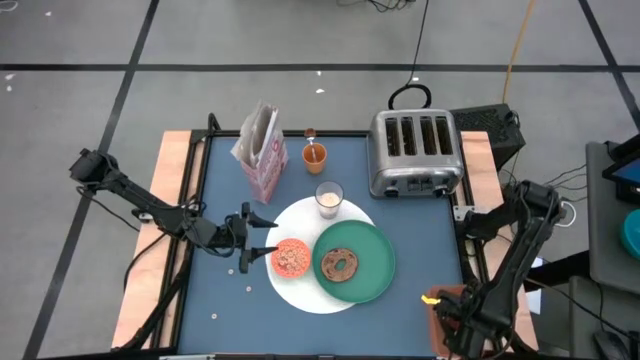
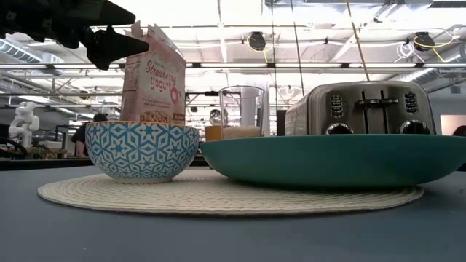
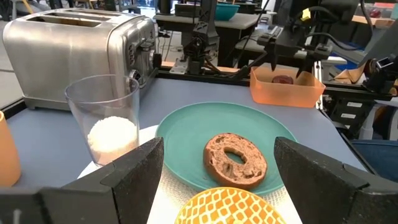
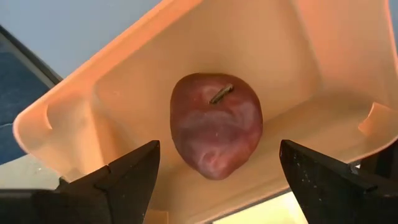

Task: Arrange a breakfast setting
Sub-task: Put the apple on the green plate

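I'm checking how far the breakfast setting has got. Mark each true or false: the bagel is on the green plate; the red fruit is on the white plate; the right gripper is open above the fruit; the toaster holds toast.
1. The bagel lies on the green plate: true.
2. The dark-red fruit is on the white plate: false, it lies in the tan bin.
3. The right gripper is open above the fruit: true.
4. The toaster holds toast: false, its slots look empty.

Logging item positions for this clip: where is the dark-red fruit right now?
The dark-red fruit lies in the tan bin at the table's near right corner, directly under the open right pincer.
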You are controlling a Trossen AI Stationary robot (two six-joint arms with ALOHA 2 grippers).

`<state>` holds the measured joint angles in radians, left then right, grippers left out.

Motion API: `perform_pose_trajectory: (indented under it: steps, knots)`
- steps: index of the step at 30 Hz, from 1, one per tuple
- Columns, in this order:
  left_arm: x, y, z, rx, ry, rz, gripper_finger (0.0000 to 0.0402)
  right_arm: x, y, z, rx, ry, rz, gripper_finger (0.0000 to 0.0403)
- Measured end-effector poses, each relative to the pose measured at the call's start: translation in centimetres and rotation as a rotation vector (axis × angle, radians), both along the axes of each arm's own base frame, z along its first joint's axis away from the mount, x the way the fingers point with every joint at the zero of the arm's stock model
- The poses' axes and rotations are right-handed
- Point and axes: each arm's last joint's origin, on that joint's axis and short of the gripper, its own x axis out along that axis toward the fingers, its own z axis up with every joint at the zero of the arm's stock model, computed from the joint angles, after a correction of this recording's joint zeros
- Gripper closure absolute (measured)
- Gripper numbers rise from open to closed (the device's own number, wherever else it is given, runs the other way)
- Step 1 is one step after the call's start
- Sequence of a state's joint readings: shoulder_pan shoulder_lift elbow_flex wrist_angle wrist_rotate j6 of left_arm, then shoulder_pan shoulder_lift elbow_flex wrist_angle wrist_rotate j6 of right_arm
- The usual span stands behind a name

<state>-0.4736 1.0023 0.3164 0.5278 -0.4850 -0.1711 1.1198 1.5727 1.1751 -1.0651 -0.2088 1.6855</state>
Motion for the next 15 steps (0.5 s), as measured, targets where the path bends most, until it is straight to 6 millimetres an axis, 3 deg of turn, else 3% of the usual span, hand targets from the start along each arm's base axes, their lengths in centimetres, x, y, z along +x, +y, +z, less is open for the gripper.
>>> perform_pose_trajectory:
  steps: [15]
  knots:
    - [0.0,0.0,0.0,-0.002,0.0,0.0,0.0094,0.7,1.6,-2.9,-0.012,0.006,0.143,0.0078]
